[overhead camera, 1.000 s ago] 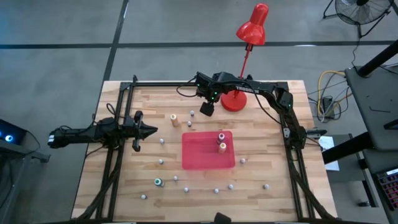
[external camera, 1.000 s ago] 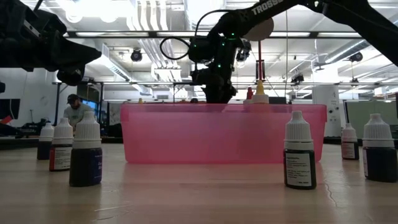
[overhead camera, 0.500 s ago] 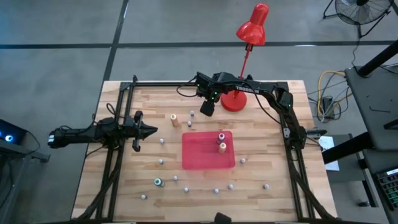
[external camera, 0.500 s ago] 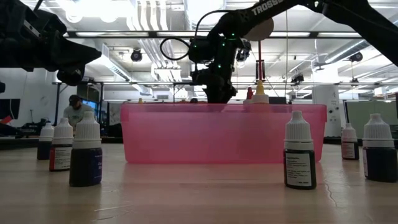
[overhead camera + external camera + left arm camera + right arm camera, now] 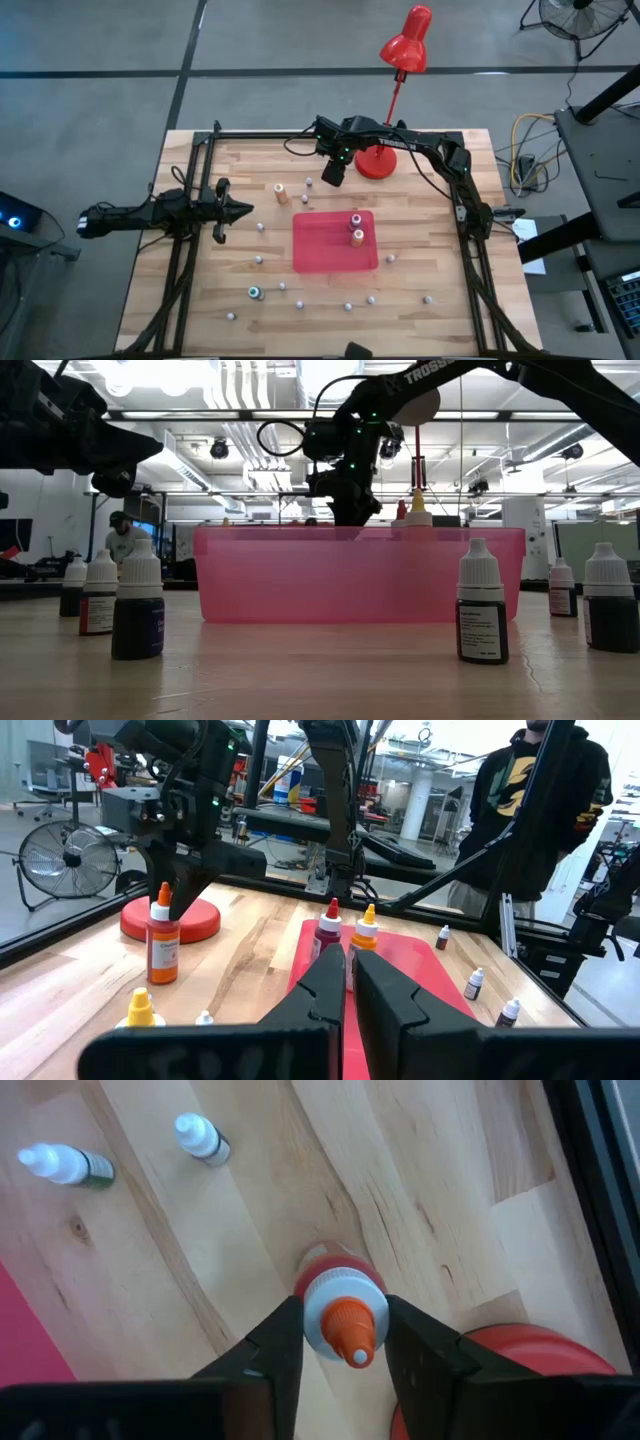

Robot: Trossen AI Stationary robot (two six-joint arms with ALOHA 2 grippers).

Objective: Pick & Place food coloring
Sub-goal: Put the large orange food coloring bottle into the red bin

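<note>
Closing in since a second ago, the right gripper (image 5: 343, 1330) now pinches an orange-capped food coloring bottle (image 5: 340, 1306) standing on the counter (image 5: 430, 250) beside the lamp base (image 5: 377, 162), with two bottles already in the red tray (image 5: 325, 255), many left outside, and the left gripper (image 5: 238, 210) waiting shut.

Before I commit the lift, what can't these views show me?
- High view: right gripper covers the orange bottle.
- Low view: the red tray wall hides that grip.
- Right wrist view: fingers flank the cap; contact unclear.
- High view: bottle labels too small to read.
</note>
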